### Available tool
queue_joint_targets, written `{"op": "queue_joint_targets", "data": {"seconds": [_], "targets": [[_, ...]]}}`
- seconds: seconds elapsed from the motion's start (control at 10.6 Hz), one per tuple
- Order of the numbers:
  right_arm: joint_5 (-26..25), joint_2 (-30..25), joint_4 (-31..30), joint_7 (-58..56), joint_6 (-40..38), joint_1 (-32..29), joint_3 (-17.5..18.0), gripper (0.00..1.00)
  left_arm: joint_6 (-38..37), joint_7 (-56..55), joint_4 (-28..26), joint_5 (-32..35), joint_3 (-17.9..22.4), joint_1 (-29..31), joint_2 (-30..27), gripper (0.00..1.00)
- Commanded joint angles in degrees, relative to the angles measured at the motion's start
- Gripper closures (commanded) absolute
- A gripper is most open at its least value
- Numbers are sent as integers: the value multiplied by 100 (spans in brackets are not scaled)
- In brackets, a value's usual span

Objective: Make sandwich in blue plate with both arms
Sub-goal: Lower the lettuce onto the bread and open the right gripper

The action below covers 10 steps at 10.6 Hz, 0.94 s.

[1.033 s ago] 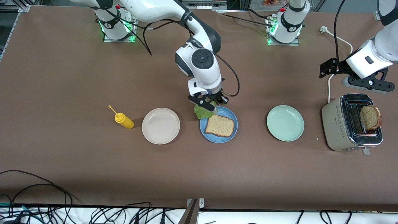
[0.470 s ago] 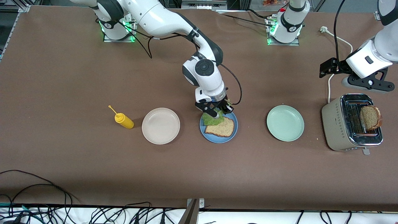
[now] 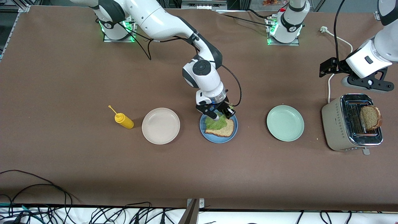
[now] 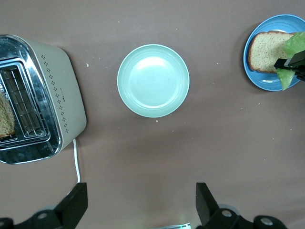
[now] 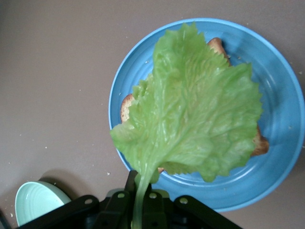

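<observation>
I see my right gripper (image 3: 221, 115) over the round mid-blue plate (image 3: 219, 138), fingers pinching the stem of a ruffled green lettuce leaf (image 5: 193, 114) that drapes across the square brown bread slice (image 3: 226, 132) lying on that plate. My left gripper (image 4: 138, 207) hangs above the table behind the beige toaster (image 3: 335, 123), fingers spread, holding nothing.

Yellow squeeze bottle (image 3: 124, 120) beside off-white plate (image 3: 160, 125); pale mint-green plate (image 3: 285, 123) near beige toaster (image 3: 351, 123), with white power cord (image 3: 336, 46), holding one brown bread slice (image 3: 370, 117).
</observation>
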Motion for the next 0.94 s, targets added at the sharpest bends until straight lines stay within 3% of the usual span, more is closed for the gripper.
{"op": "queue_joint_targets", "data": {"seconds": [0.0, 0.09, 0.28, 0.38, 0.56, 0.85], "targets": [[14, 200, 261, 93, 125, 34, -36, 91, -44, -17, -99, -107, -15, 41, -137, 0], [14, 209, 252, 67, 125, 42, -36, 74, -44, -17, -99, -107, -15, 41, -146, 0], [-13, 209, 243, 57, 178, 69, -44, 10, -44, -17, -99, -107, -15, 41, -137, 0], [-204, 226, 235, 49, 178, 104, -53, 0, -44, -17, -99, -107, -15, 41, -137, 0], [-863, 279, 235, 49, 169, 156, -44, 0, -44, -17, -99, -107, -15, 41, -137, 0], [-901, 236, 208, 49, 82, 192, -53, 0, -44, -17, -99, -107, -15, 41, -137, 0]]}}
